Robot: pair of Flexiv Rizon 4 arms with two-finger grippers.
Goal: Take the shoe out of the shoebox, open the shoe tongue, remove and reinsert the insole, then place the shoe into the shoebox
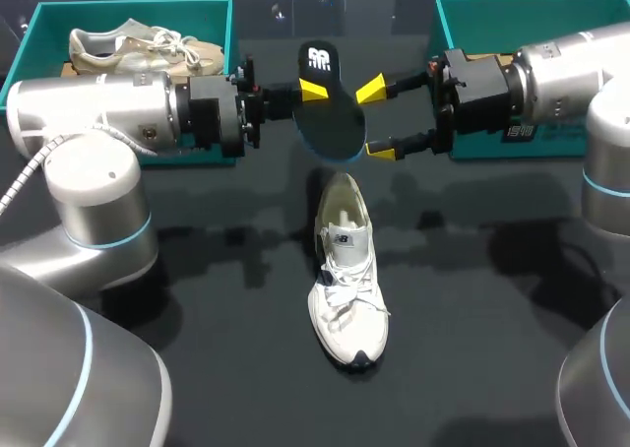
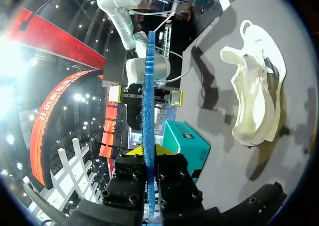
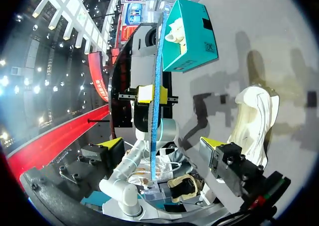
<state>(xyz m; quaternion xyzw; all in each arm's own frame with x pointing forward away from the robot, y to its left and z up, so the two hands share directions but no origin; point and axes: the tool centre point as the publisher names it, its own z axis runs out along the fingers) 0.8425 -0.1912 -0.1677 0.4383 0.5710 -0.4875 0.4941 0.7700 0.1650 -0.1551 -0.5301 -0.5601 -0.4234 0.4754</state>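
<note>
The head view is showing the left pincer point(image 1: 311, 95) clenching the black insole point(image 1: 330, 117) above the white sneaker point(image 1: 345, 280) lying on the table point(image 1: 197, 299). The wrist views are showing the insole edge-on, standing between the right pincer's point(image 3: 162, 143) spread fingers. The left shoebox point(image 1: 212, 19) is holding a beige shoe point(image 1: 138, 48).

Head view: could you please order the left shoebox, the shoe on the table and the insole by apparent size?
1. Left shoebox, even though partly hidden.
2. White shoe.
3. Insole, which looks smaller, though it is held raised, nearer the camera.

Left jaws clamped, right jaws spread.
</note>
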